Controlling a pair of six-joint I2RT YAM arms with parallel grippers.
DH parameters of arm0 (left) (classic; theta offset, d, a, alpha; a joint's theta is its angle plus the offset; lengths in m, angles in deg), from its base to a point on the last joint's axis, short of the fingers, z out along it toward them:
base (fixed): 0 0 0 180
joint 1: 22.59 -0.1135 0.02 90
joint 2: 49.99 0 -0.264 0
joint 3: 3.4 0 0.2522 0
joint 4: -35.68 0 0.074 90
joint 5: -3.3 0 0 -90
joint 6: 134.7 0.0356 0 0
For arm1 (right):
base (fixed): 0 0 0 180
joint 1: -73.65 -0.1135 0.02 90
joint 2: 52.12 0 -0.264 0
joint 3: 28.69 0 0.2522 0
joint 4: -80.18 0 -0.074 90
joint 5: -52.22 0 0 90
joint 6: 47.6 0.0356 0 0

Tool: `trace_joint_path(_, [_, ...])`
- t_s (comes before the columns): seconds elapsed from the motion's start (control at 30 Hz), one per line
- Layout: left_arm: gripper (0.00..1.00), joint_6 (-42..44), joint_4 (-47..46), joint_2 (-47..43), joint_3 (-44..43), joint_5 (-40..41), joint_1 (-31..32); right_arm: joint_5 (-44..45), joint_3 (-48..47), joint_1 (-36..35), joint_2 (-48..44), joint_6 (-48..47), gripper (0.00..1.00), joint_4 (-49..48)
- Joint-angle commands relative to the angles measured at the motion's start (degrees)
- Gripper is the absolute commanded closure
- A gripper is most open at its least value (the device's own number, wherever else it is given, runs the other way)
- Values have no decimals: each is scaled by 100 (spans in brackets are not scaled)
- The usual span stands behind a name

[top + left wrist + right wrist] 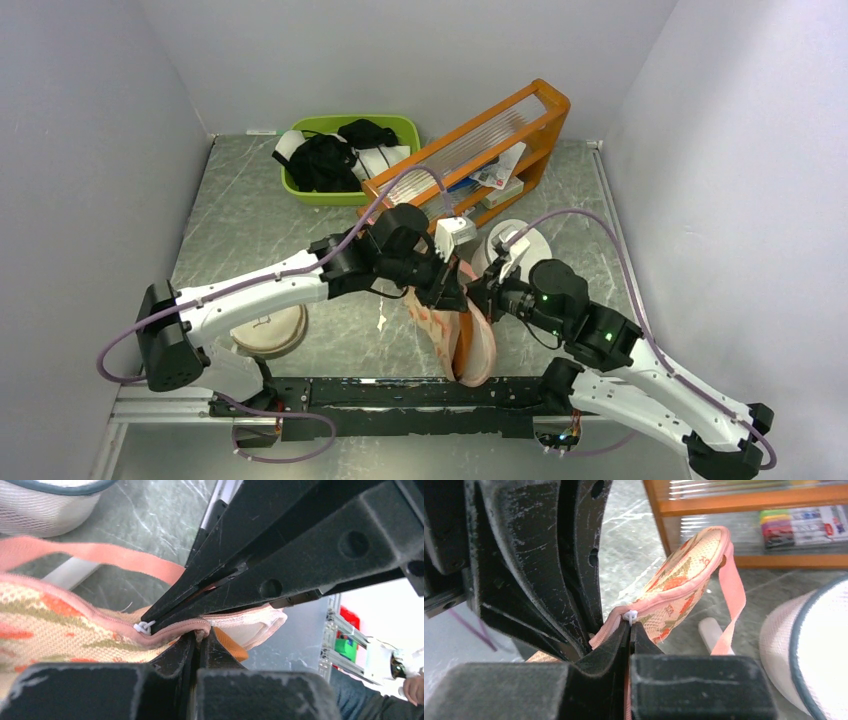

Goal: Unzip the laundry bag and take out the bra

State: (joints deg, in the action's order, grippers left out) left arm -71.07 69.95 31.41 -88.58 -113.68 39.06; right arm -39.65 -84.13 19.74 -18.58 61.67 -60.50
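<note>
The peach-pink printed laundry bag [478, 345] hangs off the table between both arms. My left gripper [452, 290] is shut on the bag's pink zipper rim [172, 632], pinching it between its fingertips [202, 632]. My right gripper [482, 297] is shut on the small white zipper pull [629, 615], which also shows in the left wrist view as the white zipper pull [144, 627]. The bag [684, 575] gapes a little beside the left jaws, and an orange edge of the bra [232, 650] shows there. The rest of the bra is hidden inside.
A green bin [400, 128] with black clothes stands at the back left, next to an orange rack [545, 110]. A white mesh bag with a dark band [809, 645] sits right of the grippers. A round beige pouch [268, 330] lies by the left arm.
</note>
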Motion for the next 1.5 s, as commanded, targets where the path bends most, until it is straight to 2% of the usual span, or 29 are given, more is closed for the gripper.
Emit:
trace_joint_path(0.0, [90, 320, -402, 217, -144, 854, -47, 294, 261, -137, 251, -58, 100, -621])
trace_joint_path(0.13, [90, 323, -100, -310, 542, 1180, -48, 11, 792, -140, 552, 90, 100, -1608])
trace_joint_path(0.27, [93, 268, 67, -774, 1173, 1170, -48, -739, 1581, -141, 756, 127, 100, -3020])
trace_joint_path(0.57, [93, 7, 776, -1787, 2143, 1876, -54, -137, 1849, -135, 1852, -81, 100, -3686])
trace_joint_path(0.63, [93, -28, 1072, -1880, 2188, 2155, -56, 52, 1842, -131, 2019, 33, 100, -3732])
trace_joint_path(0.77, [93, -140, 1480, -1986, 2253, 2602, -54, 988, 1894, -128, 2112, 341, 100, -3452])
trace_joint_path(0.9, [93, -238, 1594, -2110, 2266, 2850, -56, 1190, 1983, -118, 1785, 444, 100, -3157])
trace_joint_path(1.1, [93, -159, 2109, -2116, 1774, 3913, -56, 1796, 2063, -111, 1205, 733, 100, -2630])
trace_joint_path(1.17, [93, 124, 1976, -2147, 1641, 3769, -55, 1785, 2193, -111, 1002, 901, 100, -2819])
trace_joint_path(1.3, [91, 792, 1782, -2199, 1526, 3144, -52, 1001, 2508, -110, 980, 926, 100, -3690])
trace_joint_path(1.37, [83, 907, 1619, -2156, 1561, 2592, -54, 865, 2472, -111, 1168, 969, 100, -3739])
trace_joint_path(1.4, [73, 864, 1514, -2134, 1603, 2222, -56, 837, 2449, -110, 1253, 992, 100, -3727])
trace_joint_path(1.47, [64, 720, 1194, -2085, 1820, 1835, -56, 725, 2434, -111, 1334, 1000, 100, -3785])
